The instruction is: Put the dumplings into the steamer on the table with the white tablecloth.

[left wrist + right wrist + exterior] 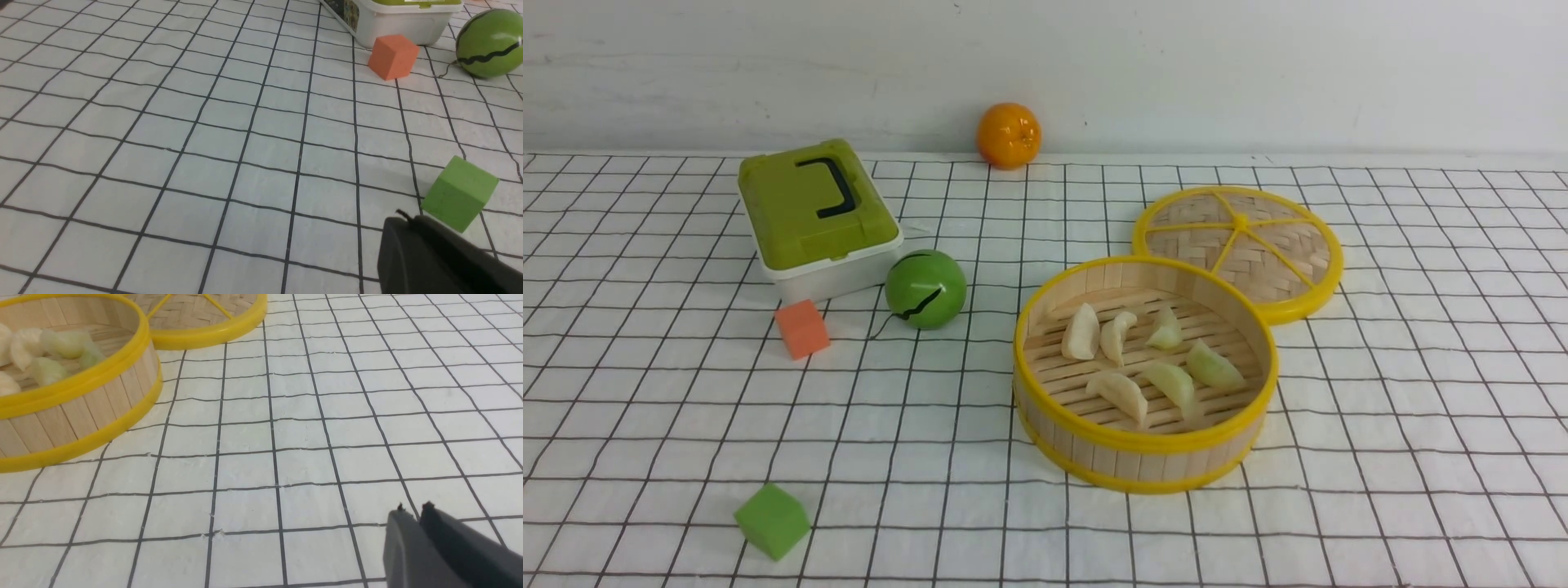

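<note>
The steamer stands right of the middle of the white gridded tablecloth. Several dumplings lie on its slatted floor. The steamer and some dumplings also show in the right wrist view. No arm shows in the front view. My left gripper is shut and empty, above the cloth beside the green cube. My right gripper is shut and empty, above bare cloth apart from the steamer.
The woven lid lies behind the steamer, touching it. A green-lidded white box, a toy watermelon, an orange cube, a green cube and an orange are on the left and back.
</note>
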{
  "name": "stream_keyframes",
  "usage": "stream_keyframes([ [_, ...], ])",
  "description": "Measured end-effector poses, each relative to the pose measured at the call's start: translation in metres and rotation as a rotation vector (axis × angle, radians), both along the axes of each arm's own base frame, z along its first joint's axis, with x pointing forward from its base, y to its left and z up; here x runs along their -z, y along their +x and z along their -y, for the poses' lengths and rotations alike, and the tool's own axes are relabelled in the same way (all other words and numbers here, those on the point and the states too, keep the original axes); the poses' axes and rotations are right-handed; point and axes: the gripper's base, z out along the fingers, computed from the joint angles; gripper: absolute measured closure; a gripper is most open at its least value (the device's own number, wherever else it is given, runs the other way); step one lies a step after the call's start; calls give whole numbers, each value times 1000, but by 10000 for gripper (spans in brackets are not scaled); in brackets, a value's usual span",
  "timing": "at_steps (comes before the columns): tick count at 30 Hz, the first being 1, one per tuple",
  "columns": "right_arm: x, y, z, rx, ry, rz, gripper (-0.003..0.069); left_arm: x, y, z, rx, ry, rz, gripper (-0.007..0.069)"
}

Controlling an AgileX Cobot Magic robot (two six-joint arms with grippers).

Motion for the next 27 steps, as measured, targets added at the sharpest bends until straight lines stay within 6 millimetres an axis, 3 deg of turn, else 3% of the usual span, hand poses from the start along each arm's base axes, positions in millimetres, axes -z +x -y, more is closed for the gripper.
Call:
stream_keyframes([
  [27,0,0,0,0,1,0,566,1,0,4,71,-1,-12,637],
])
